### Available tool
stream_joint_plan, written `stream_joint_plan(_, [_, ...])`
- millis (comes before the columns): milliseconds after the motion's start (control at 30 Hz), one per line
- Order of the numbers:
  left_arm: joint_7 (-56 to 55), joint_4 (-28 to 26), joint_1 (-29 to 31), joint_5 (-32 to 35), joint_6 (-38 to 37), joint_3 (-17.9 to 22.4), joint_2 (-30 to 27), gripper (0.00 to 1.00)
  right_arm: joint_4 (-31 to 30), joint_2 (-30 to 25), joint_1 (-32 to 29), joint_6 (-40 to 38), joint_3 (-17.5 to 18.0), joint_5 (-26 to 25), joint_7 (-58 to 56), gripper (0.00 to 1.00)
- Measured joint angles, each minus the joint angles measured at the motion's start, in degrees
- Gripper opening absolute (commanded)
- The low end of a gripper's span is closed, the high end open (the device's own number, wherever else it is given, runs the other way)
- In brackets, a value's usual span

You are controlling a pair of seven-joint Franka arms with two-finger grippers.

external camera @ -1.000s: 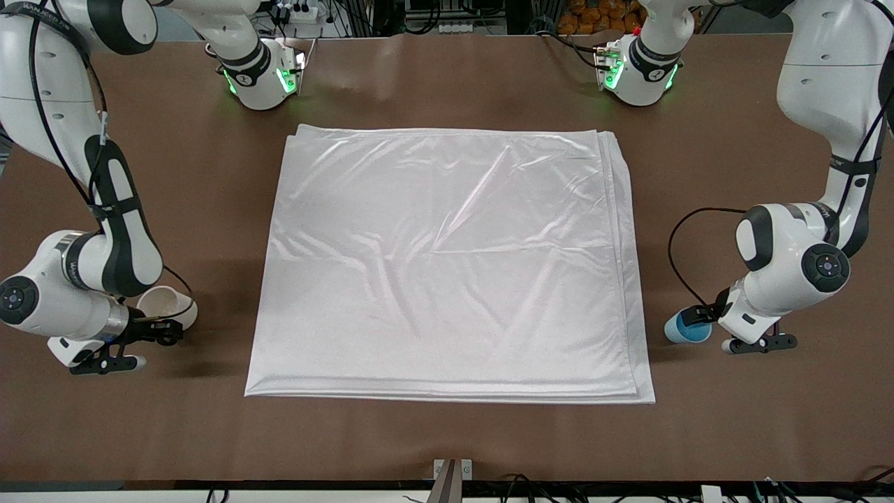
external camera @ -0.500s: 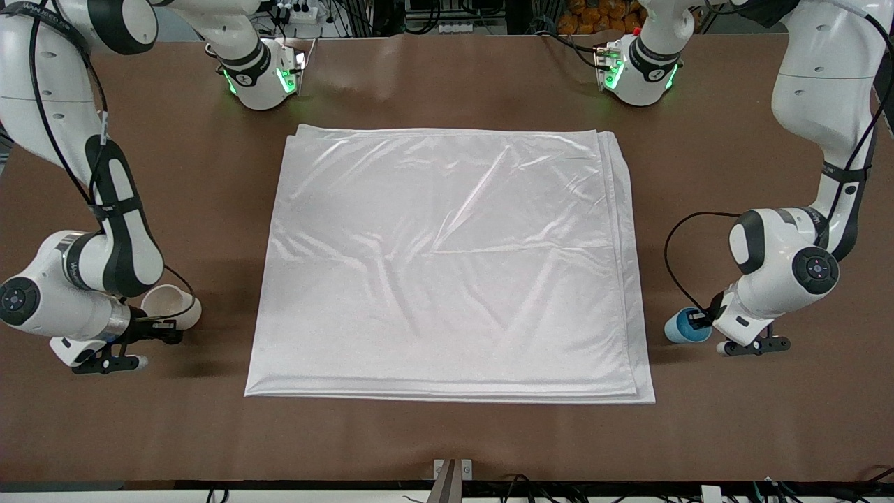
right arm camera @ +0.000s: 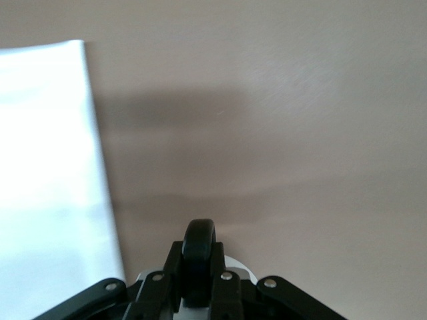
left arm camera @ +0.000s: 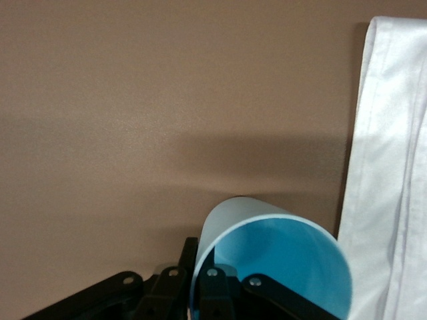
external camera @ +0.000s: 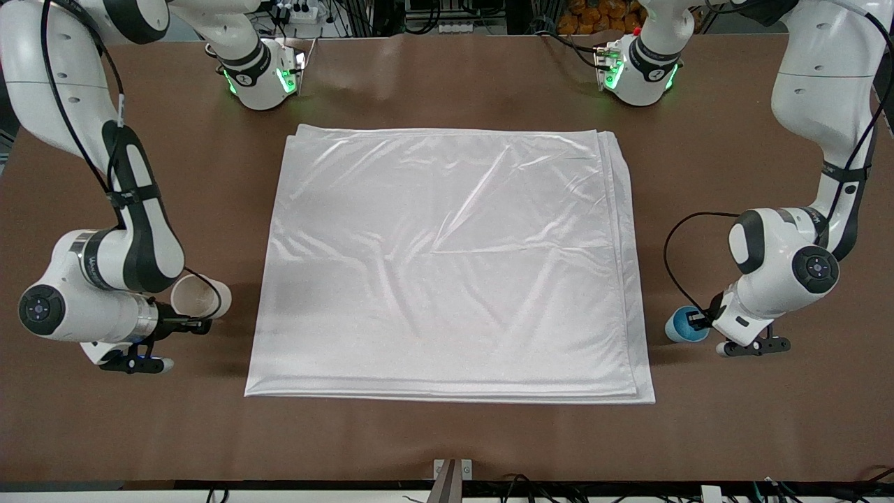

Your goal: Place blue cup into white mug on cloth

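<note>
The shiny white cloth [external camera: 447, 265] lies folded in the middle of the table; its edge shows in both wrist views [left arm camera: 390, 167] [right arm camera: 47, 167]. The white mug [external camera: 199, 297] is beside the cloth at the right arm's end, tilted with its mouth showing. My right gripper [external camera: 192, 325] [right arm camera: 199, 267] is shut on its black handle [right arm camera: 199, 243]. The blue cup [external camera: 683, 326] [left arm camera: 280, 260] is beside the cloth at the left arm's end. My left gripper [external camera: 698, 320] [left arm camera: 200, 273] is shut on its wall, one finger inside the rim and one outside.
Brown table [external camera: 447, 433] surrounds the cloth. The two arm bases with green lights [external camera: 262, 77] [external camera: 635, 70] stand along the edge farthest from the front camera. A small metal bracket [external camera: 452, 468] sits at the nearest edge.
Both grippers have shut, the right on the mug's handle and the left on the cup's wall. The right gripper has carried the mug a little toward the cloth. The left arm barely moved.
</note>
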Motion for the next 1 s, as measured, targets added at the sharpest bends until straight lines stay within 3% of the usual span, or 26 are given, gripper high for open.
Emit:
stream_joint_plan(367, [4.9,0.6,0.1,0.1,1.1,0.1,-0.5,0.0,0.1,-4.4,3.4,-5.5,6.6,0.0,21.3,0.0])
stream_joint_plan(767, [7.3,1.1,-0.3,0.1,-2.6,-2.6,-6.9,0.0,0.0,-4.8,12.0,-5.5,7.2,0.0,41.1,0.0])
stream_joint_plan(1000, [6.6,1.2,-0.5,0.1,-7.5,-5.2,-10.5,0.0,-0.4,-4.4,17.1,-0.8,7.2,0.0,52.1,0.0])
